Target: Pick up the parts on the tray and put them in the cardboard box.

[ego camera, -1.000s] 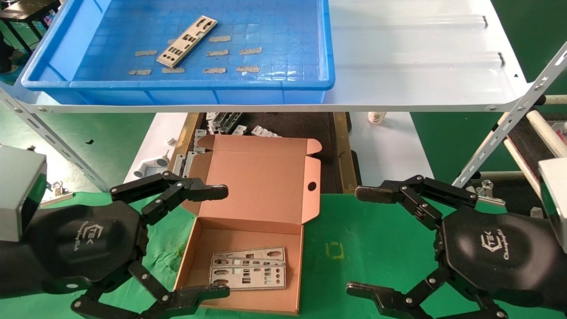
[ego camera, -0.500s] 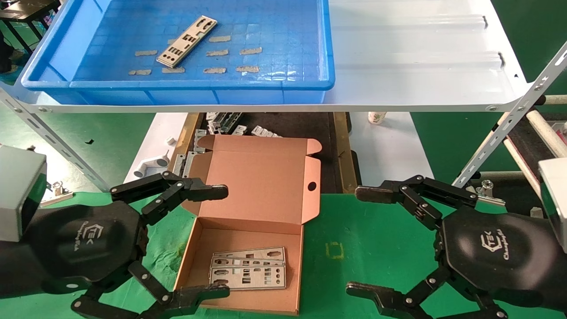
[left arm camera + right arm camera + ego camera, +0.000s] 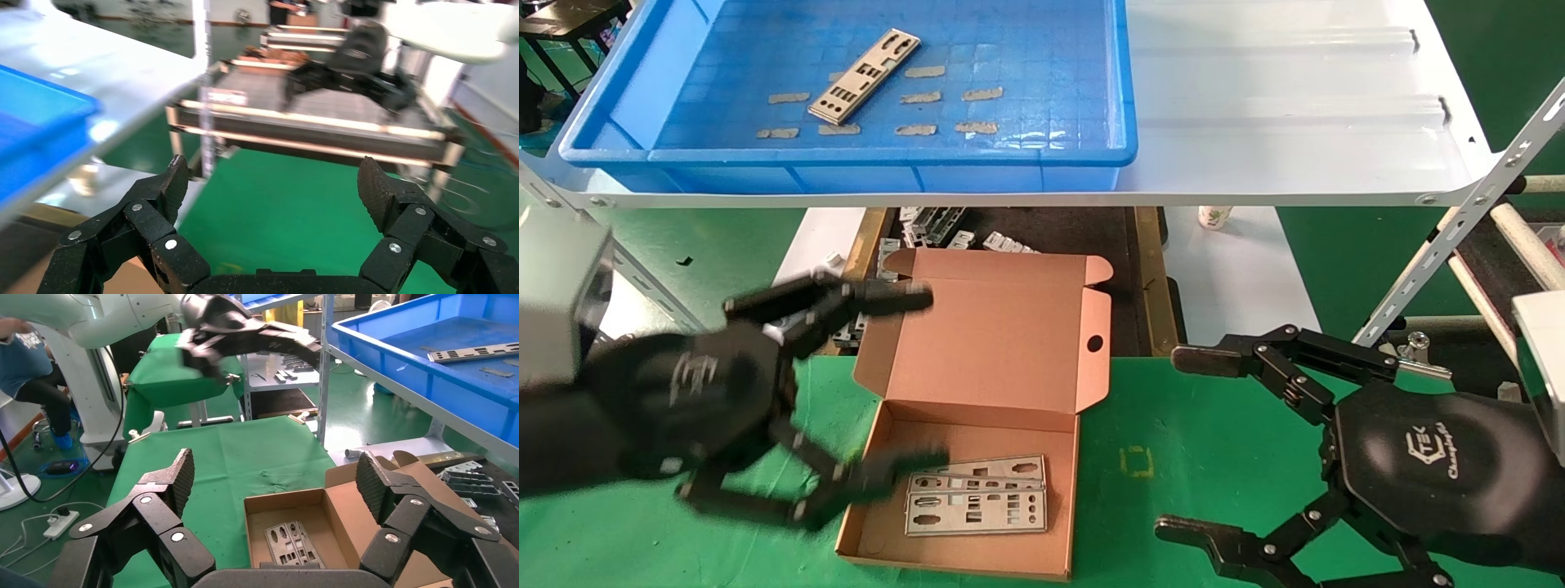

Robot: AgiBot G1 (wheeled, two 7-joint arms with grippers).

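A green tabletop (image 3: 1205,441) lies before me, with a glossy white shelf (image 3: 1279,106) above its far side carrying the blue tray (image 3: 633,98), where one thin silver part (image 3: 864,76), punched with small cut-outs, rests slantwise on the gridded floor among tan tape scraps. In the open cardboard box (image 3: 1001,343) on the tabletop lie more such parts (image 3: 975,494), flat and overlapping. My left gripper (image 3: 878,382) hovers at the box's left edge with jaws spread wide and empty, and my right gripper (image 3: 1189,445) hangs low to the box's right, jaws likewise apart
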